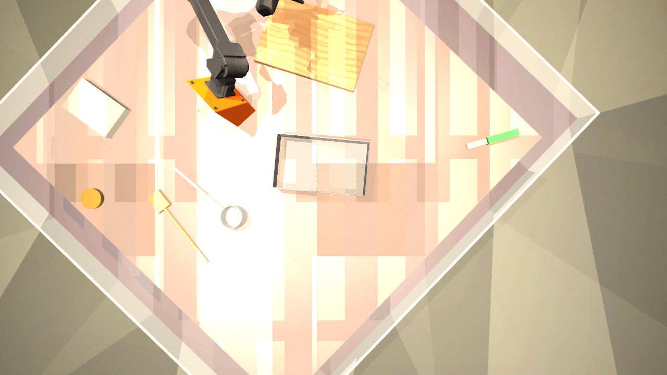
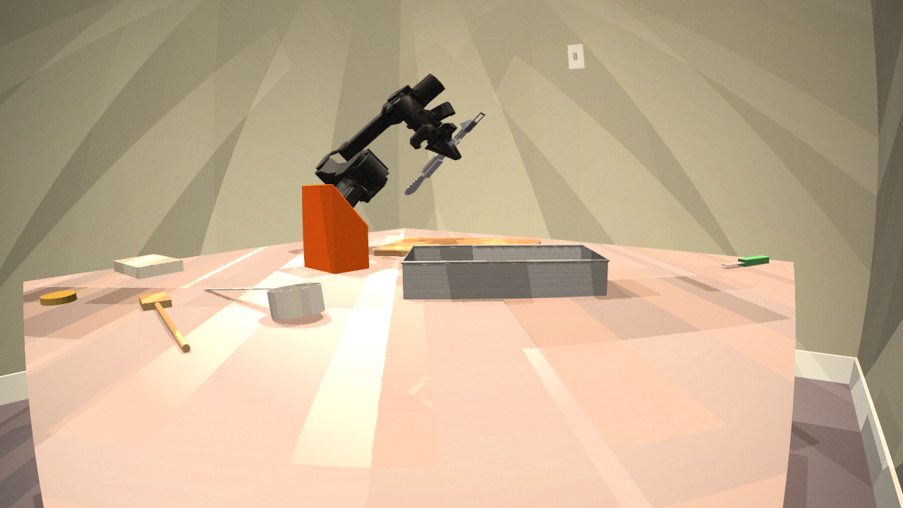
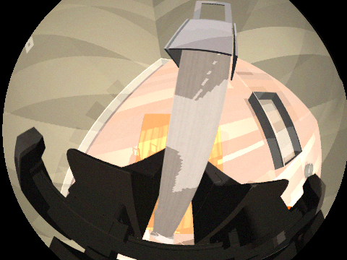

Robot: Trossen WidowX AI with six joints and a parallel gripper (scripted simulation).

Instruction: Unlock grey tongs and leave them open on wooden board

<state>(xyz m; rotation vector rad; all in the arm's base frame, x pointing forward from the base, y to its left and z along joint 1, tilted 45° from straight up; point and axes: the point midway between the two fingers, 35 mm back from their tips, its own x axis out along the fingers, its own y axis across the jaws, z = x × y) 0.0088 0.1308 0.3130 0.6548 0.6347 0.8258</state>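
The grey tongs (image 2: 432, 166) (image 3: 195, 119) are high in the air, tilted, with the pull-ring hinge end up and the scalloped tips down to the left in the exterior view. Their arms look close together. My gripper (image 2: 456, 151) (image 3: 181, 154) is shut on the tongs around their middle. The top view cuts it off at the top edge. The wooden board (image 1: 345, 70) (image 2: 517, 241) (image 3: 153, 126) lies flat on the table, well below the tongs. The roasting tin (image 1: 275, 160) (image 2: 505, 281) (image 3: 265, 133) stands apart from the board, with nothing across it. The lock itself cannot be made out.
My orange base (image 1: 235, 111) (image 2: 334, 233) stands left of the tin. A saucepan (image 2: 296, 302), a wooden mallet (image 1: 186, 233) (image 2: 170, 322), a yellow disc (image 1: 91, 198) (image 2: 58, 296) and a pale block (image 1: 95, 109) (image 2: 148, 265) lie left. A green-handled knife (image 1: 503, 136) (image 2: 753, 260) lies far right.
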